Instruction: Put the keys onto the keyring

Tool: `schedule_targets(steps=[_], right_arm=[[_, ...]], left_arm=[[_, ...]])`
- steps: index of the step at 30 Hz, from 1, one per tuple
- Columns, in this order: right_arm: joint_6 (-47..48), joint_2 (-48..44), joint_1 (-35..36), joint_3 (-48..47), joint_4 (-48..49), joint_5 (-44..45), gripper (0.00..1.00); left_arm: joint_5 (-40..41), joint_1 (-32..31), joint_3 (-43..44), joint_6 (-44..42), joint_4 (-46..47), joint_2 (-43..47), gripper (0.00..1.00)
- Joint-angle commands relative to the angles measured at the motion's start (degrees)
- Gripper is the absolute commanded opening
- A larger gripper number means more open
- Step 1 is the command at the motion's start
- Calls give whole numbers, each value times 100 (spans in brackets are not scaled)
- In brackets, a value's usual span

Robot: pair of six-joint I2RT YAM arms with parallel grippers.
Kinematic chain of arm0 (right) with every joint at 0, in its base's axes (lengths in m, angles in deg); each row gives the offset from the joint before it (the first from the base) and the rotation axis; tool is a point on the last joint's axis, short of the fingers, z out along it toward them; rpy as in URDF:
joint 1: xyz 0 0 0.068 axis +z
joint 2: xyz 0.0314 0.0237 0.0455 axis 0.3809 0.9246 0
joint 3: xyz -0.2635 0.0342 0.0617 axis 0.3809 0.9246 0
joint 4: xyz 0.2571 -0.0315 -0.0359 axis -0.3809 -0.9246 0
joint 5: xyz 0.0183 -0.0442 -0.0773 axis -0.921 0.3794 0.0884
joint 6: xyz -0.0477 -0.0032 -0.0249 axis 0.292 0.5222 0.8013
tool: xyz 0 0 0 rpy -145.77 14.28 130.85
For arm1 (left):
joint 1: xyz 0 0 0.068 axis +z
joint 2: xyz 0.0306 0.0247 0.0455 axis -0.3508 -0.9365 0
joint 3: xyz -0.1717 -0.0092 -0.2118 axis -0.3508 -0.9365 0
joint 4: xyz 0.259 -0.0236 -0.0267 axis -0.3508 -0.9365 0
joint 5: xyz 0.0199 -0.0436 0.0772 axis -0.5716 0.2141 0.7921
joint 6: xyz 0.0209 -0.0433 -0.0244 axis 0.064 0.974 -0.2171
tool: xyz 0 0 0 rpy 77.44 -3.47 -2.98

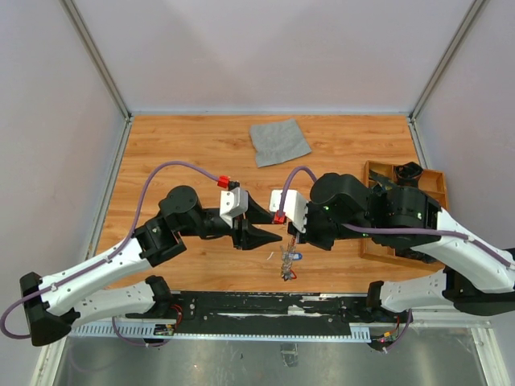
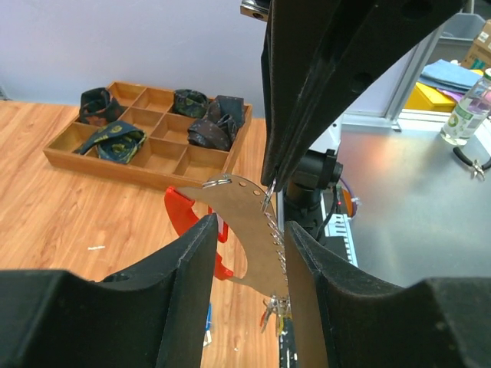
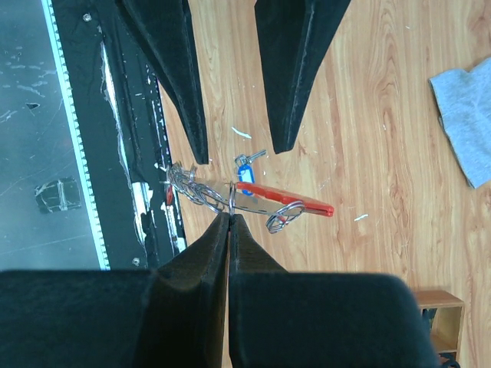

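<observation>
Wooden table (image 1: pixel 185 145): right gripper (image 3: pixel 229 216) clamped on the keyring (image 3: pixel 288 201), left gripper (image 2: pixel 249 228) spread apart above it; threading step, next likely a fine pinch at the held ring.

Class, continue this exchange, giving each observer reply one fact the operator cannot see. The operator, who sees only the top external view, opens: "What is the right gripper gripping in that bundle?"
Observer: The right gripper is shut on a thin metal ring in the bundle with the red keyring.
Operator: Is the left gripper holding anything?
Observer: No. The left gripper is open, and past its fingers a brown curved tab hangs below the right gripper's pinch.
Operator: The right arm hides most of the tray from me.
Observer: The wooden tray holds dark rolled fabric pieces in several compartments.
</observation>
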Motion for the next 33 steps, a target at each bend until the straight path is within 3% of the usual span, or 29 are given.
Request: schedule_targets(steps=[1, 11, 25, 33], right_arm=[[-70, 45, -68, -259, -143, 59, 1], [-43, 51, -70, -196, 79, 8, 1], [-18, 124, -68, -177, 202, -165, 1], [-2, 194, -64, -198, 202, -97, 1]], left_arm=[[168, -111, 237, -215, -44, -55, 45], [161, -245, 304, -360, -81, -169, 41], [29, -266, 319, -392, -43, -222, 21], [-6, -273, 343, -401, -79, -268, 21]])
